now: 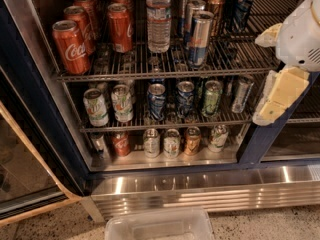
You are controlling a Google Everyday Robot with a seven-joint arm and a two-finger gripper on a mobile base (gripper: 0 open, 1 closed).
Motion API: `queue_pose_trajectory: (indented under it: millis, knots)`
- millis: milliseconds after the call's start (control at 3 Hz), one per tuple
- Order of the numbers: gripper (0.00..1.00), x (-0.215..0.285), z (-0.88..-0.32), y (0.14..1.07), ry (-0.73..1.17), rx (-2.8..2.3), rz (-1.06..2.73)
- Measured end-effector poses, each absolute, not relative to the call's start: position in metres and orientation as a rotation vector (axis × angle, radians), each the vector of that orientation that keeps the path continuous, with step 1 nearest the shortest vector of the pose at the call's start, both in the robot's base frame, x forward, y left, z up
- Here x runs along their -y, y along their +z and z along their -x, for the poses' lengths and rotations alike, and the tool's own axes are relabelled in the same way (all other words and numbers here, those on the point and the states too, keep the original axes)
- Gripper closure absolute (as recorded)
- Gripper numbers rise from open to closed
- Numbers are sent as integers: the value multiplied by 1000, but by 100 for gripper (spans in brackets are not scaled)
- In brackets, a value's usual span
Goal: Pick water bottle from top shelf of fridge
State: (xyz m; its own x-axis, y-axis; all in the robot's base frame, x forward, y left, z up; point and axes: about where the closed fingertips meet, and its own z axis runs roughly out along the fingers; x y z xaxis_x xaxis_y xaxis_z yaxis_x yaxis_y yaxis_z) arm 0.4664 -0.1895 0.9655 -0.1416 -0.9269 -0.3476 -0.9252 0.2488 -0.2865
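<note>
The water bottle (158, 16) stands upright in the middle of the top shelf (165, 70) of the fridge (42, 119). Red cola cans (71, 46) stand to its left and tall slim silver-blue cans (198, 31) to its right. My gripper (263, 76), white with pale yellow fingers (280, 94), hangs in front of the fridge's right side, outside the shelf. It is well to the right of the bottle and a little lower. It is open and empty.
One lower wire rack and the fridge's metal floor hold several cans (157, 101). The shiny ribbed steel base panel (200, 189) runs below. The open glass door (25, 169) angles out at lower left. A clear plastic bin (159, 226) sits on the floor at the bottom edge.
</note>
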Motion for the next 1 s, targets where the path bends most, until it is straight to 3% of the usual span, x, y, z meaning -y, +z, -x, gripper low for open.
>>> queue_pose_trajectory:
  millis: [667,1000]
  knots:
    - [0,176,-468,973,-23,-2009,1655]
    - [0,139,-474,985,-11,-1857,1611]
